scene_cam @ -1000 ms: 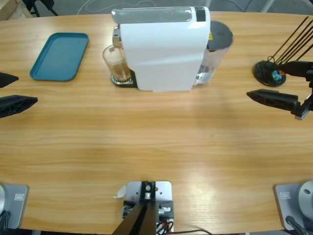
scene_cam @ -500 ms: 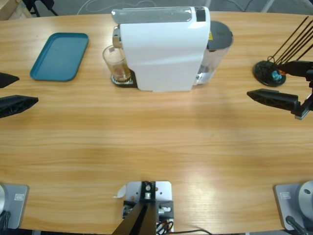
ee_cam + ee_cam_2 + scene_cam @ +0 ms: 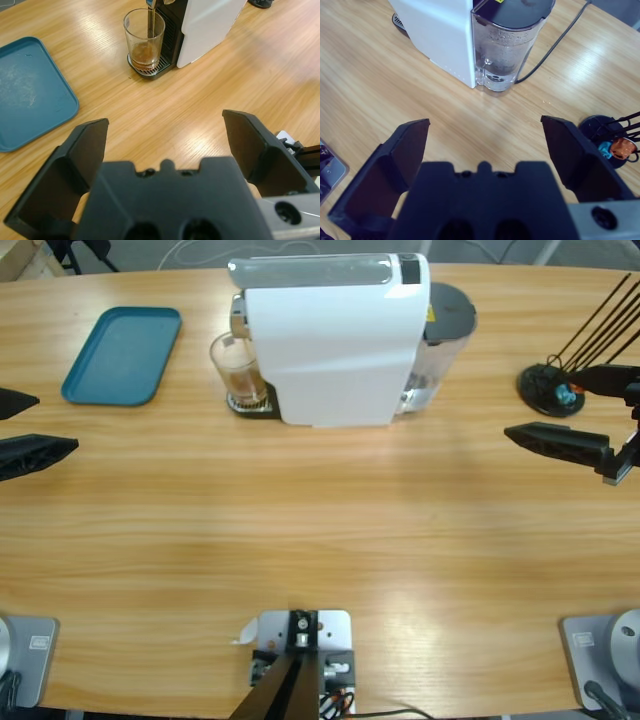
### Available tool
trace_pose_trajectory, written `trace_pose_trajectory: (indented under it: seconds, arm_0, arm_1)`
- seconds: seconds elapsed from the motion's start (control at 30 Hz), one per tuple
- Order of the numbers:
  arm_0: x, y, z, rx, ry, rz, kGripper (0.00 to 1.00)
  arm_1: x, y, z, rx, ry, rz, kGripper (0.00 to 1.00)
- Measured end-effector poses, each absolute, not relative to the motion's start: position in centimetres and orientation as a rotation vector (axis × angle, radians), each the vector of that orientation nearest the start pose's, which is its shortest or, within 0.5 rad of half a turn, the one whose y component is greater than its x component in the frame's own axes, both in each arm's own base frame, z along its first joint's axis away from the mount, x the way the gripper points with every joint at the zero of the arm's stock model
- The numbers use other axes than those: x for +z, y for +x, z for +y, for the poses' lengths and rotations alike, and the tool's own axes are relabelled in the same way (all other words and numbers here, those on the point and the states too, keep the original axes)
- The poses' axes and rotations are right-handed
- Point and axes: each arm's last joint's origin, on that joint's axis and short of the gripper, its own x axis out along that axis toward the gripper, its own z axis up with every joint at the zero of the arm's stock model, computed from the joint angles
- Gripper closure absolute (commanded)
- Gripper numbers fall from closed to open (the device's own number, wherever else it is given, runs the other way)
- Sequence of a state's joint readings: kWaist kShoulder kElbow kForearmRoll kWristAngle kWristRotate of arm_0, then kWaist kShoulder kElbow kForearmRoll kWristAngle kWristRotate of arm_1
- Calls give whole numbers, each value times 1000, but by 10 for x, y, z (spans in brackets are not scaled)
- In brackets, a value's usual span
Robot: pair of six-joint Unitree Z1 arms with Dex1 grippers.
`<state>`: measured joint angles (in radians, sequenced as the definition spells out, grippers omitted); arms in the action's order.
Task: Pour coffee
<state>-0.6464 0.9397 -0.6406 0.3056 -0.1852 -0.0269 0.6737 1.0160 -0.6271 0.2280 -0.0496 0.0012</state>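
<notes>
A white capsule coffee machine (image 3: 335, 340) stood on the wooden worktop (image 3: 320, 540) at about twelve o'clock in the high view, with its clear water tank (image 3: 507, 47) at its back, toward three o'clock. A clear drinking glass (image 3: 238, 372) stood upright on the machine's black drip grate (image 3: 150, 70), under the spout, at the machine's nine o'clock side. The coffee (image 3: 145, 52) lay as a shallow reddish-brown layer in the bottom of that glass, and a thin dark stream ran down into it from the spout in the left wrist view. A teal tray (image 3: 123, 354) lay flat on the worktop toward ten o'clock, well apart from the glass. At about three o'clock, near the worktop's edge, a black wire capsule stand (image 3: 550, 388) held a teal capsule (image 3: 605, 148) and an orange capsule (image 3: 621, 147) side by side near its base. A black cable (image 3: 555, 45) ran from behind the water tank across the worktop. The left gripper (image 3: 18, 426) hovered at nine o'clock with its fingers spread wide, holding nothing, pointed toward the glass and the tray. The right gripper (image 3: 572, 410) hovered at three o'clock, just beside the capsule stand, its fingers likewise spread apart and holding nothing, pointed toward the water tank.
</notes>
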Motion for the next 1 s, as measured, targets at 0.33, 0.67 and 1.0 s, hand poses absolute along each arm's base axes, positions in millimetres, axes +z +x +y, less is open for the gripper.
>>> trace_pose_trajectory:
  seconds: [0.33,0.67,1.0]
  arm_0:
    - [309,87,-77,-797,118,616,0]
    - [309,87,-77,-797,118,616,0]
    - [309,87,-77,-797,117,616,0]
  arm_1:
    - [302,108,83,604,-220,585,0]
    - [298,108,83,605,-218,580,0]
    - [294,112,87,607,-226,599,0]
